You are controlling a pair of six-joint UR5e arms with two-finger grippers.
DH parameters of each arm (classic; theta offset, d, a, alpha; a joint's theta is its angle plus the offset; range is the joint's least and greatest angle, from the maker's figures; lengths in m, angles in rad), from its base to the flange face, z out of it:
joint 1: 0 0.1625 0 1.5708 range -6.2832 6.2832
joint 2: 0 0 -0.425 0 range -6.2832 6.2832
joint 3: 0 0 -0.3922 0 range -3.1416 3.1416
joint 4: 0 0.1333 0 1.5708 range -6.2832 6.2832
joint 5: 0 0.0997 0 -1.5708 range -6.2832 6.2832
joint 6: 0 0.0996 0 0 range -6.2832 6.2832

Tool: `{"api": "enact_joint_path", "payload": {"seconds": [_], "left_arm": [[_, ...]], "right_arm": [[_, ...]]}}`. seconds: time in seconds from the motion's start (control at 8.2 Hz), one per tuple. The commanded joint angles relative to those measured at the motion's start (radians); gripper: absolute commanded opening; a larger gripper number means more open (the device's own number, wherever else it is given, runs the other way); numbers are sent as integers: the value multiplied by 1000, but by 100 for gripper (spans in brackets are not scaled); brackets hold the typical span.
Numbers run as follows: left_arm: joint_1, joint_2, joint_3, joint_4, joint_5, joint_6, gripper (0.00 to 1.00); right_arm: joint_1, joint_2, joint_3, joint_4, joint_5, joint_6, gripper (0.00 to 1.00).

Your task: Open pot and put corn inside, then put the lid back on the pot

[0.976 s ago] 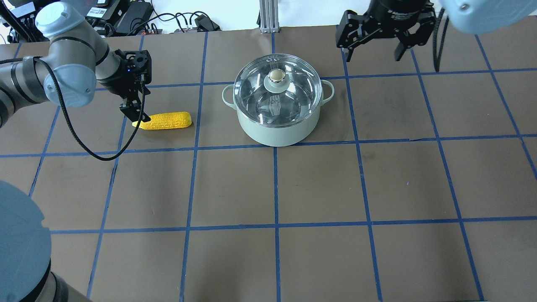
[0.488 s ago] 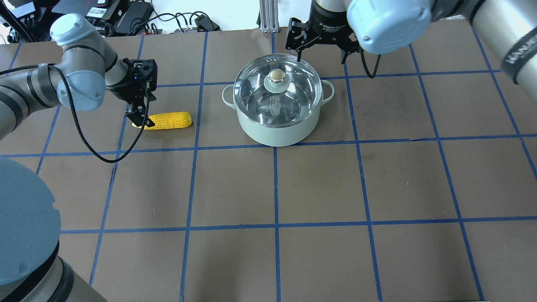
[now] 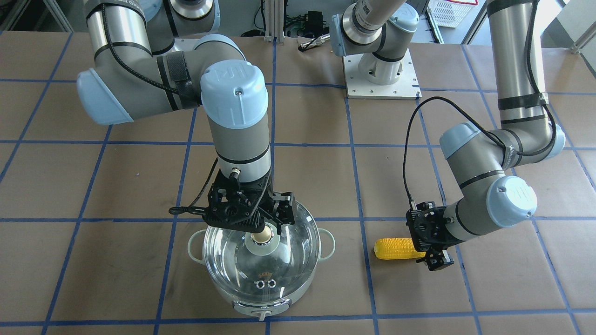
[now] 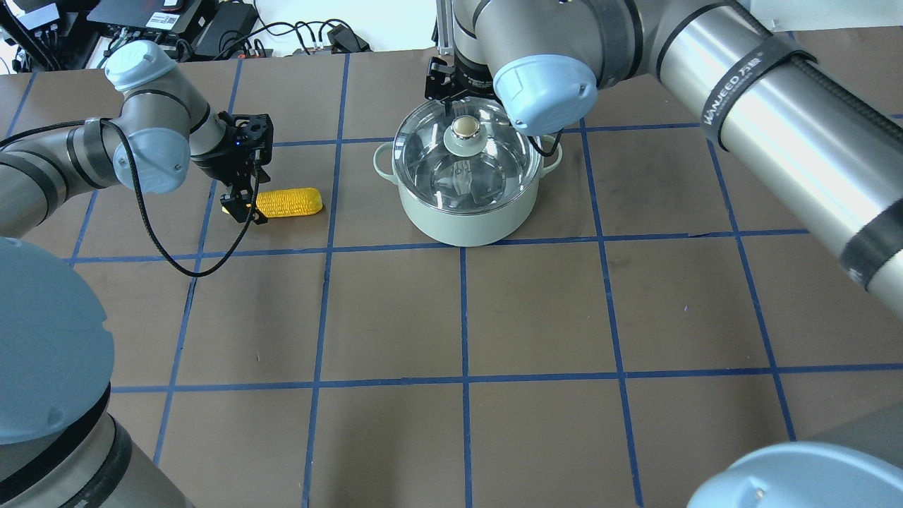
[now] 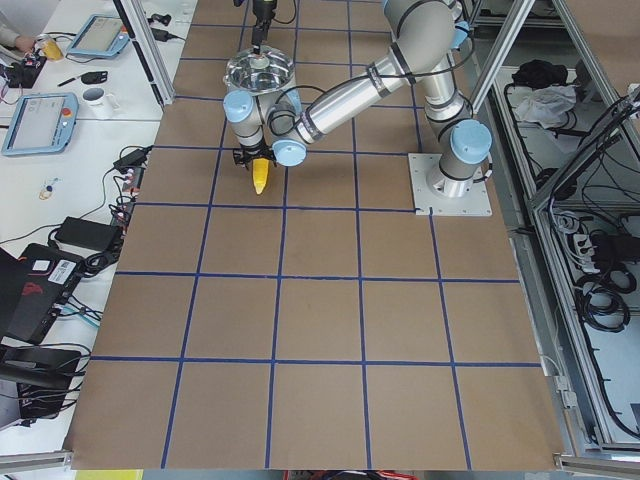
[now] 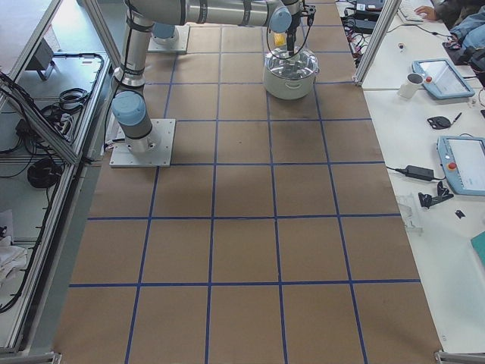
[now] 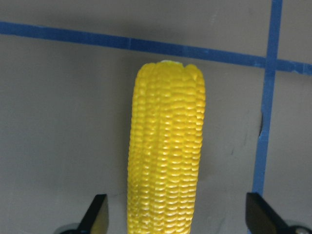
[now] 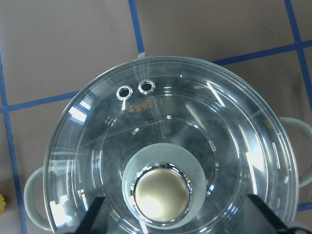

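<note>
The pale green pot [image 4: 462,222] stands at mid-table, far side, with the glass lid [image 4: 430,152] on it. My right gripper [image 3: 258,224] hangs open just above the lid's beige knob [image 8: 162,195], a finger on each side, not touching it. The yellow corn [image 4: 289,202] lies flat on the table to the left of the pot. My left gripper [image 4: 243,199] is open at the corn's tapered end; in the left wrist view the corn [image 7: 165,161] lies between the two fingertips [image 7: 97,217], which stand apart from it.
Blue tape lines grid the brown table. Cables and power supplies [image 4: 211,28] lie past the far edge, and a metal post [image 4: 448,25] stands behind the pot. The arm's base plate [image 3: 379,74] is bolted near the robot.
My right arm has swung in from the far right and now holds its gripper over the lid's knob. My left gripper has moved down at the corn's tapered end.
</note>
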State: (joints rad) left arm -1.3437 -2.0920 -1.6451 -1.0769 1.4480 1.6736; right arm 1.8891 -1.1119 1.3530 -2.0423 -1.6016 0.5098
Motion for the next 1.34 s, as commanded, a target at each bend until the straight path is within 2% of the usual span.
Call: {"api": "enact_joint_path", "payload": {"seconds": [0.0,0.12,0.24,0.37,0.49,0.61,0.73,0.98,1.22], "left_arm": [[0,-32,1,0,0,0,100],[0,-33,1,0,0,-2,100],[0,-34,1,0,0,-8,82],[0,-33,2,0,6,-12,23],[0,-33,2,0,11,-11,0],[0,-26,5,0,15,-11,0],[-2,-7,5,-2,15,-12,0],[-15,59,8,-2,12,-9,0],[-43,128,10,-15,14,-11,0]], "right_arm": [[5,40,0,-71,-4,-32,100],[5,43,0,-71,-24,-43,100],[4,41,8,-70,-20,-40,98],[5,41,9,-70,-14,-39,91],[5,43,11,-70,-12,-40,88],[4,43,11,-70,-12,-40,84],[5,43,11,-70,-11,-37,71],[5,43,11,-68,-11,-36,62],[5,41,11,-68,-11,-39,47]]}}
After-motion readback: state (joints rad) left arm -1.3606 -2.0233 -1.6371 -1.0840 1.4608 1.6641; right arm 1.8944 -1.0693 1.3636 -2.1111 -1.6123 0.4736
